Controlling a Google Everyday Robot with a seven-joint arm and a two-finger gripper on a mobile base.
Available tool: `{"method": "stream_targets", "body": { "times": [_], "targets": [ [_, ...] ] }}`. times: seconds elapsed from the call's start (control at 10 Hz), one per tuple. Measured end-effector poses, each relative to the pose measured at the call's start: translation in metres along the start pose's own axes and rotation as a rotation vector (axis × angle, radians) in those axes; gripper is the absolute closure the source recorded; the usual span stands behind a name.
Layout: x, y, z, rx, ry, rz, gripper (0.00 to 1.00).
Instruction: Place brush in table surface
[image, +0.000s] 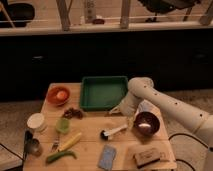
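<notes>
The brush (113, 132), with a white handle and a dark round head, lies on the light tan wooden table surface (92, 135) just in front of the green tray (103, 92). My gripper (121, 110) hangs at the end of the white arm, between the tray's front right corner and the brush, a little behind and above the brush handle. I cannot make out any contact between the gripper and the brush.
A dark bowl (146, 123) sits right of the brush. An orange bowl (58, 95), a white cup (36, 121), a small green cup (62, 125), a yellow item (70, 142) and a metal cup (31, 146) stand at the left. A blue sponge (106, 157) and a brown block (149, 157) lie at the front edge.
</notes>
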Motion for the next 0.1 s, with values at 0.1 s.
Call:
{"method": "stream_targets", "body": {
  "times": [0.1],
  "targets": [
    [0.0, -0.0001, -0.0001, 0.0, 0.0, 0.0, 0.2]
  ]
}}
